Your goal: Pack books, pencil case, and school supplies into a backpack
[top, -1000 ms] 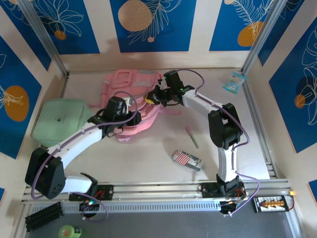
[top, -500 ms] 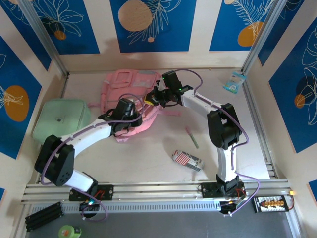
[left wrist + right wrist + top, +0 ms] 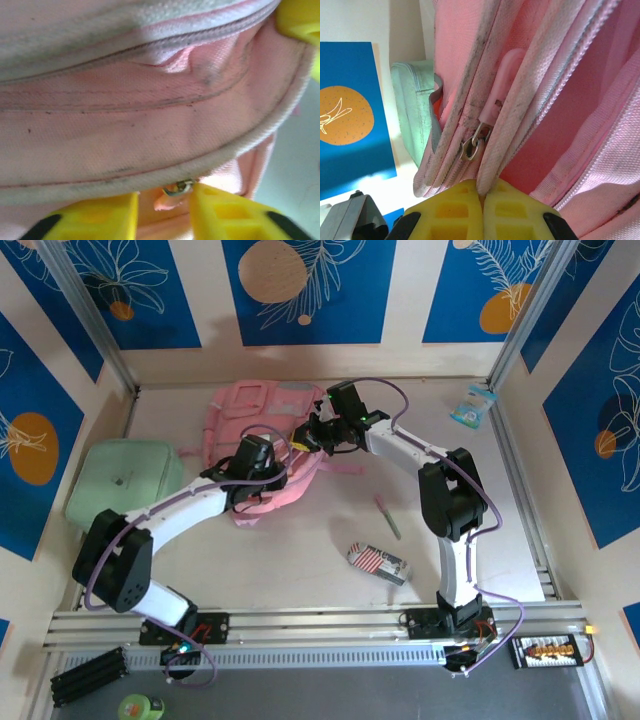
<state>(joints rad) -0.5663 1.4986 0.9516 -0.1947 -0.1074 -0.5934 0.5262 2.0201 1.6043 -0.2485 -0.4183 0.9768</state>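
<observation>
Left wrist view | zipper pull (image 3: 176, 189) lies between left gripper (image 3: 165, 202) jaws, part open, nothing clamped | right gripper (image 3: 481, 197) pinched shut on backpack (image 3: 258, 405) seam | backpack at far middle of table (image 3: 300, 545) | pull nearer left arm

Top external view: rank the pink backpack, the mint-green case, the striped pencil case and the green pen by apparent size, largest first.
1. pink backpack, though partly hidden
2. mint-green case, close behind
3. striped pencil case
4. green pen, far thinner
</observation>
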